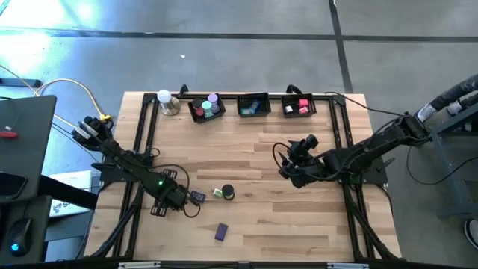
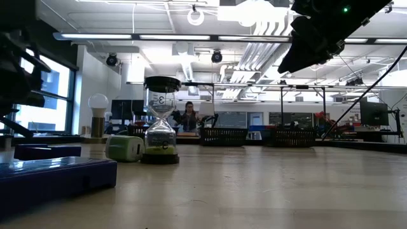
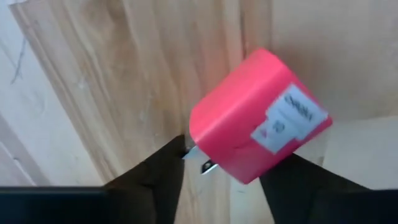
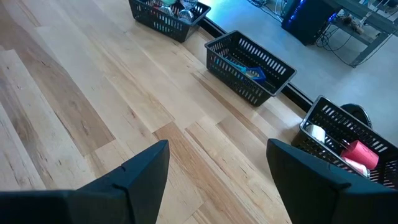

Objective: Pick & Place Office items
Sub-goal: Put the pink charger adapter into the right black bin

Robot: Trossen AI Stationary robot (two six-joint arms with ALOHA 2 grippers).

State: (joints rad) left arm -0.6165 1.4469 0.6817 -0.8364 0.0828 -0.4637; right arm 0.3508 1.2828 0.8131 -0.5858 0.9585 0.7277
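Observation:
A pink block [image 3: 249, 118] with a white label and two metal prongs lies on the wooden table [image 1: 261, 224] at the near left. My left gripper [image 3: 224, 180] points down over it, one dark finger on either side; in the high view the left gripper [image 1: 179, 199] hides the block. A purple block [image 1: 221, 232] lies near the front edge. A small green-and-white block [image 2: 124, 147] sits beside an hourglass [image 2: 160, 121]. My right gripper [image 4: 217, 168] hangs open above the table's right middle, nothing between its fingers. My left gripper comes from above with its fingers astride the pink block. The prong end [image 3: 199, 158] lies next to one finger [image 3: 155, 177], the labelled side next to the other finger [image 3: 305, 183]. I cannot tell whether either finger touches the block.
Three black baskets [image 1: 253, 104] line the far edge, holding small coloured items. A white ball lamp [image 1: 166, 101] stands at the far left corner. The hourglass [image 1: 227, 193] stands just right of my left gripper. A black frame [image 1: 142, 149] runs round the table.

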